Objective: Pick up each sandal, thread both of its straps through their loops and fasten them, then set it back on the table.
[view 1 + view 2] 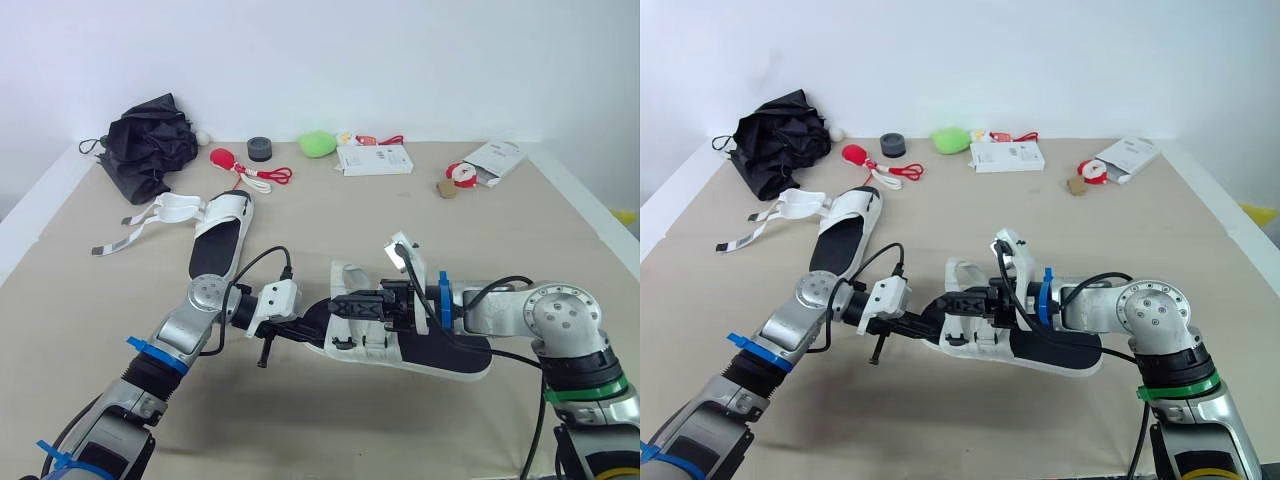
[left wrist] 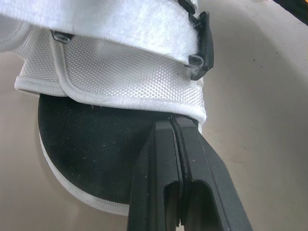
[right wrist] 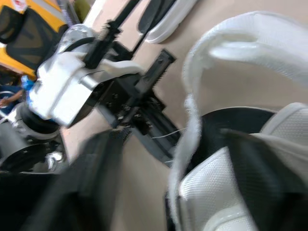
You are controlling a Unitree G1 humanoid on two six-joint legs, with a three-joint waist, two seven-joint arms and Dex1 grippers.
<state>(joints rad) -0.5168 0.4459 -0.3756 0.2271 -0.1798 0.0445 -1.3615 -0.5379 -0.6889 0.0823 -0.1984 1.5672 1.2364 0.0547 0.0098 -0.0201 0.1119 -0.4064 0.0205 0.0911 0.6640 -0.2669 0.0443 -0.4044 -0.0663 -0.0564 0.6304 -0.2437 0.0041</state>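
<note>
Left hand (image 2: 172, 125) closed at sandal (image 1: 440, 356) toe, right hand (image 1: 352, 310) spread; beige table (image 1: 400, 225), white wall (image 1: 350, 60).

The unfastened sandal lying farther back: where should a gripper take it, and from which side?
Probably the bare near end of the far sandal, pinching the flat sole from the robot's right: its loose straps sprawl left, leaving that edge free.

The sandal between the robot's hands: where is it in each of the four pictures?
Left eye view: sandal low, right of centre.
Right eye view: sandal low, near centre.
Left wrist view: sandal close up, white mesh over black insole.
Right wrist view: sandal close up, white strap and mesh.
Shared landmark: the left gripper at the sandal's left end.
</note>
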